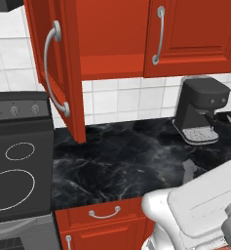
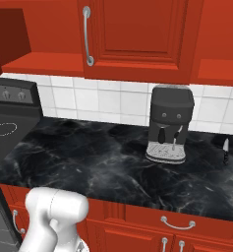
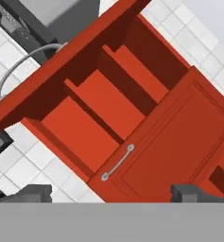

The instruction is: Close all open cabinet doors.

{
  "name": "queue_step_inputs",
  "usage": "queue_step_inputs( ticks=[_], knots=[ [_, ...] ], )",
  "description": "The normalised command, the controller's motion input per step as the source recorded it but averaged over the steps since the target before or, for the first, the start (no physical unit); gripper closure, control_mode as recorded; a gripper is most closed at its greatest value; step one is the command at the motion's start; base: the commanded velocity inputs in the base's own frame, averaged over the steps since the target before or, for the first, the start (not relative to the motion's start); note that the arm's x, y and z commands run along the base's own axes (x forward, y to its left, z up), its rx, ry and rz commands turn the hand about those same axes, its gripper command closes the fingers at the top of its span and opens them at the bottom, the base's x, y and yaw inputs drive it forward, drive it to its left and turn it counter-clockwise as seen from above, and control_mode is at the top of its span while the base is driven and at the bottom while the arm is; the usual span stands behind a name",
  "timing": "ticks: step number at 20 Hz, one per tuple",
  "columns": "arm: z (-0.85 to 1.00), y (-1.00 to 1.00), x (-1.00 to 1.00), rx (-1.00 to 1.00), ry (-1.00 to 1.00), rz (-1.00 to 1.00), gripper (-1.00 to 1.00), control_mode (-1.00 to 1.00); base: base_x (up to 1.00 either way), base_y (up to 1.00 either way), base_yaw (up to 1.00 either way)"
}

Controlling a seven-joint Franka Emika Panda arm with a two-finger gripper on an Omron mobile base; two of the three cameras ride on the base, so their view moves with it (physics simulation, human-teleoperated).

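Left base view: the open cabinet door (image 1: 58, 68) juts toward the camera at upper left, its long axis vertical, above the counter (image 1: 122, 161).

Hand view: the end effector (image 3: 111, 193), fingertips apart and empty, faces the exposed shelves; the door edge crosses the upper left.

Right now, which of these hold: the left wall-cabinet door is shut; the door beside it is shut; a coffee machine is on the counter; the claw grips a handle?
1. The left cabinet door is shut. False: it stands swung open.
2. The neighbouring cabinet door is shut. True.
3. A coffee machine stands on the black marble counter. True.
4. The claw grips a handle. False: it is open, apart from both doors.
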Motion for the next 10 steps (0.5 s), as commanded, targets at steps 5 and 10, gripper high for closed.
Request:
queue_step_inputs(
  ticks=[5, 10],
  knots=[
    [-0.15, 0.70, -0.03, -0.33, -0.15, 0.02, -1.00, -1.00, 0.00, 0.00, 0.00],
    [-0.06, 0.60, 0.01, -0.29, -0.08, 0.00, -1.00, -1.00, 0.00, 0.00, 0.00]
  ],
)
